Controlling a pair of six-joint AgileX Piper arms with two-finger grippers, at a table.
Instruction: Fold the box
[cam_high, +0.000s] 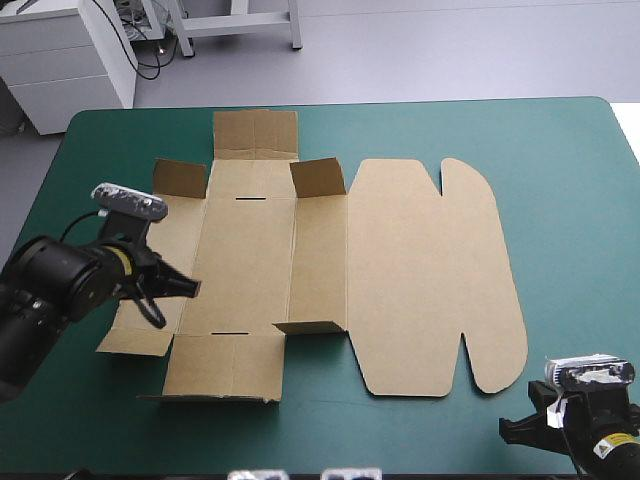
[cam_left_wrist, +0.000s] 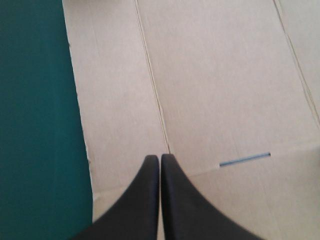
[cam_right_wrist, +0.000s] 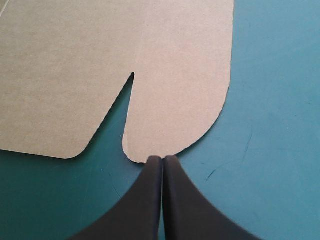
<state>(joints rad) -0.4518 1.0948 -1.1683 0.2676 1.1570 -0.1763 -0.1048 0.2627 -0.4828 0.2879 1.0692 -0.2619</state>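
1. In the middle of the table (cam_high: 585, 120), the box (cam_high: 250, 260) lies as a cut sheet of brown board, mostly flat on the teal-green cover (cam_high: 570, 260).
2. Its wide lid panel, with two rounded lobes and a notch at each end, lies flat on the right half of the sheet.
3. On the left half, three small corner tabs stand up (two at the far side, one at the near side), and the far end flap tilts up a little. Two thin slits show in the base panel.
4. The sheet's left edge stops well short of the table's left edge, and its near flap lies near the front edge. A broad stretch of bare cover lies to the right of the lid, with a narrower band along the far edge.
5. The left gripper (cam_left_wrist: 160, 157) is over the box's left side, its black fingers pressed together in a point above a crease, near the front slit.
6. The right gripper (cam_right_wrist: 162, 159) is near the table's front right corner, fingers likewise closed on nothing, its tip just at the rounded edge of the lid's near lobe.
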